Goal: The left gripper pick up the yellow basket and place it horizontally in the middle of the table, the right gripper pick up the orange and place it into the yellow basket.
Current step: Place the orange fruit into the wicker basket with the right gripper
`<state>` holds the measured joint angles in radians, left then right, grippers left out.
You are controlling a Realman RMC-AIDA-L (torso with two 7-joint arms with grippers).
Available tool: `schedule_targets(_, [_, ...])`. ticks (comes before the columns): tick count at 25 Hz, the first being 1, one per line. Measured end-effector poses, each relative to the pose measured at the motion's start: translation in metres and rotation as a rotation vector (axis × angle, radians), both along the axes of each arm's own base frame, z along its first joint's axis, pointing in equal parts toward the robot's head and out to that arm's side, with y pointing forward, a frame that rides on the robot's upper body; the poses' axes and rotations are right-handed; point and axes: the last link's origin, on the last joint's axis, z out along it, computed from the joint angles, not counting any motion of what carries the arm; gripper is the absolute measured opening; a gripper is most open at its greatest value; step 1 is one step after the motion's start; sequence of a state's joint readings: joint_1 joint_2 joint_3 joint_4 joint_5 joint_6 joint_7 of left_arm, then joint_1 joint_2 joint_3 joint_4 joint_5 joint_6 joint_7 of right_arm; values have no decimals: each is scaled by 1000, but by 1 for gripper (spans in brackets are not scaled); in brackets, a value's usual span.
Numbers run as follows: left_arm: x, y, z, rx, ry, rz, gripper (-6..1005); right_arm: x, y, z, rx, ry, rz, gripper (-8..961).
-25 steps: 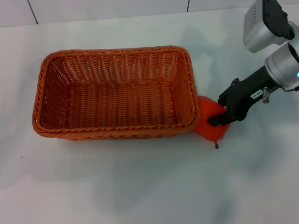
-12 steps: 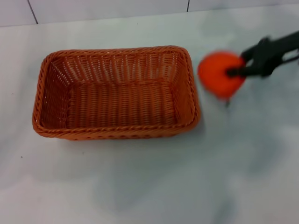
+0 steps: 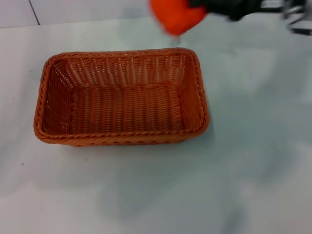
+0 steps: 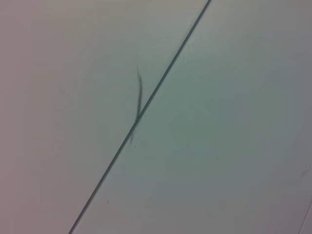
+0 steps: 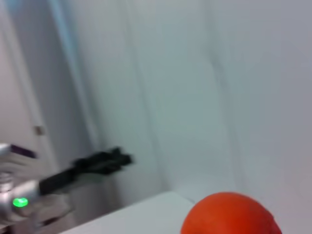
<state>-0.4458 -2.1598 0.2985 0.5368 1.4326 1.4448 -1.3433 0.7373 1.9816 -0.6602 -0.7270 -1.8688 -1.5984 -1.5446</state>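
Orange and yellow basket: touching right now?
Apart. Head view shows the orange carried at the right claw, beyond the yellow basket rim, white table between.

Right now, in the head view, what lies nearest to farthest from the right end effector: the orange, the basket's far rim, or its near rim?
1. The orange, held in the right end effector, top of view.
2. The yellow basket's far rim, just below.
3. Its near rim, closest to the robot.

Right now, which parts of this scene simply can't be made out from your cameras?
- Right hand: head view, blurred and cut by the top edge; grip on the orange unclear.
- Orange's lower half: right wrist view, cut off.
- Left hand: absent from head and left wrist views.
- Yellow basket: fully visible.
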Motion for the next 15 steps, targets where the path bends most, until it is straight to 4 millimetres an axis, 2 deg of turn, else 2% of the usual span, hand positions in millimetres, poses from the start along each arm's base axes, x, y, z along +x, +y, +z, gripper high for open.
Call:
schedule_targets(3, [0, 0, 0, -1, -3, -2, 704, -19, -3, -26, -67, -25, 61, 222])
schedule_targets(7, [1, -1, 0, -3, -11, -4, 705, -27, -5, -40, -89, -38, 82, 205])
schedule_targets(12, [-2, -3, -1, -7, -17, 2, 705, -25, -6, -39, -76, -18, 75, 344])
schedule_targets(15, [-2, -4, -2, -9, -22, 5, 706, -23, -7, -38, -66, 5, 72, 585])
